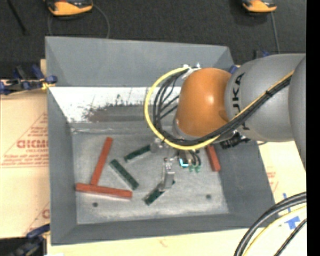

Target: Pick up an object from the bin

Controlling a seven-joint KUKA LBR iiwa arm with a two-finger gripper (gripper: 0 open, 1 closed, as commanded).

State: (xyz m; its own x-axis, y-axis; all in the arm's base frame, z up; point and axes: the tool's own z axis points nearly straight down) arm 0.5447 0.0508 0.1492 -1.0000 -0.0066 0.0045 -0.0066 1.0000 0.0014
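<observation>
Bin: a grey metal bin (60, 153) with sloping walls takes up the middle of the frame, and a few loose bars are spread over its flat floor.
Arm: the grey arm (272, 100) comes in from the right edge and ends over the right half of the floor.
Wrist: a rounded orange cover (202, 103) sits on it, ringed by a loop of yellow and black cables (153, 103).
Gripper: the gripper (169, 180) hangs below the orange cover, low over the floor, a little right of the floor's centre.
Gripper state: it cannot be told from this angle whether it is spread or pressed together, and nothing can be seen pinched in it.
Nearest thing: a short dark green bar (154, 196) lies tilted at the lower middle of the floor. Its upper right end is just beside the gripper's tip, and contact cannot be judged.
Other green bars: a long dark green bar (124, 174) lies diagonally left of the gripper, and an upper dark green bar (137, 153) lies above that one, near the cable loop.
Left side: a tilted red bar (102, 161) leans from upper right to lower left, and its lower end meets a flat red bar (104, 191) lying almost level along the lower left of the floor.
Right side: a right red bar (214, 159) lies just under the arm, partly hidden by it.
Spacing: the red pair on the left lies well apart from the gripper.
</observation>
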